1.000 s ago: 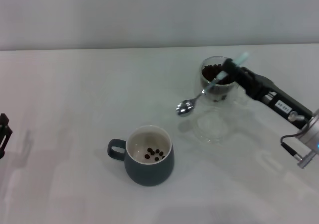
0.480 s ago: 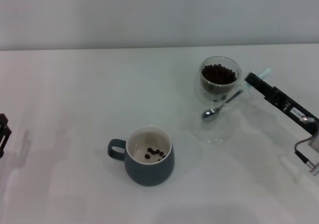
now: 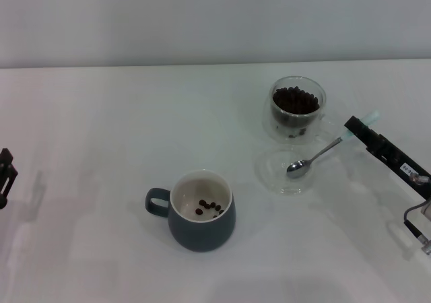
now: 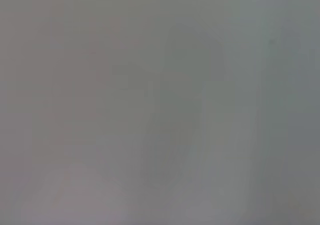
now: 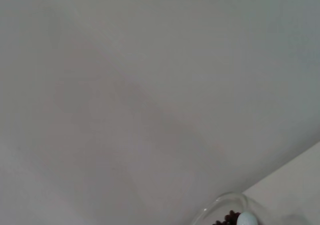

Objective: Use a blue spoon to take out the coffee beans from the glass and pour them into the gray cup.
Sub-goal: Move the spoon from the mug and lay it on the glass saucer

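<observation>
The blue spoon (image 3: 315, 156) lies slanted, its silver bowl resting low over a shallow clear dish (image 3: 269, 170). My right gripper (image 3: 353, 127) is shut on its pale blue handle, to the right of the glass (image 3: 297, 108). The glass stands at the back right, filled with coffee beans (image 3: 295, 100). At the front centre is the gray cup (image 3: 202, 226), handle to the left, with several coffee beans (image 3: 209, 208) on its cream bottom. The spoon bowl looks empty. The right wrist view catches only the glass rim (image 5: 220, 208) and the spoon's blue end (image 5: 246, 219). My left gripper (image 3: 5, 177) is parked at the far left edge.
The white table (image 3: 101, 128) runs back to a pale wall. The shallow dish sits just in front of the glass, right of the gray cup. The left wrist view shows only blank grey surface.
My right gripper has drawn back to the right and down with the spoon. The spoon bowl went from hanging left of the glass to sitting over the shallow dish.
</observation>
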### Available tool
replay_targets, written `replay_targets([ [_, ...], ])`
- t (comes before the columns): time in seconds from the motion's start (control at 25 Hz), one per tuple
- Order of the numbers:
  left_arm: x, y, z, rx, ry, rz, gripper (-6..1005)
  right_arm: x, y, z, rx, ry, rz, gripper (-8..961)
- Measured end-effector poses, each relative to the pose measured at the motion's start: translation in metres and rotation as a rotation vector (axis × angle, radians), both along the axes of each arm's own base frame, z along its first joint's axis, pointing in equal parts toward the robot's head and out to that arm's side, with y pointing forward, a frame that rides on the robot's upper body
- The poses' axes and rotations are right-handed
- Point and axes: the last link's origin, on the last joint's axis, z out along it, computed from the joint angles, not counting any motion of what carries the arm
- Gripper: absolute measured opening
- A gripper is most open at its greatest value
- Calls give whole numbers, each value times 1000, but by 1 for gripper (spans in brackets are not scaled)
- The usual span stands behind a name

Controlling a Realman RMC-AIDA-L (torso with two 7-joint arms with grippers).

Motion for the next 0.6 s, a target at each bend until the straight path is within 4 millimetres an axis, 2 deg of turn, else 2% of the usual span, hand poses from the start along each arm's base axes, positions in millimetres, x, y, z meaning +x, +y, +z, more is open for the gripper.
replay_targets([
  [0.2, 0, 3, -2, -12, 2, 8, 758, -1, 2, -4, 28, -23, -15, 163],
  [0.6, -2, 6, 1, -6, 11, 15, 756, -9, 10, -18, -38, -57, -7, 173],
])
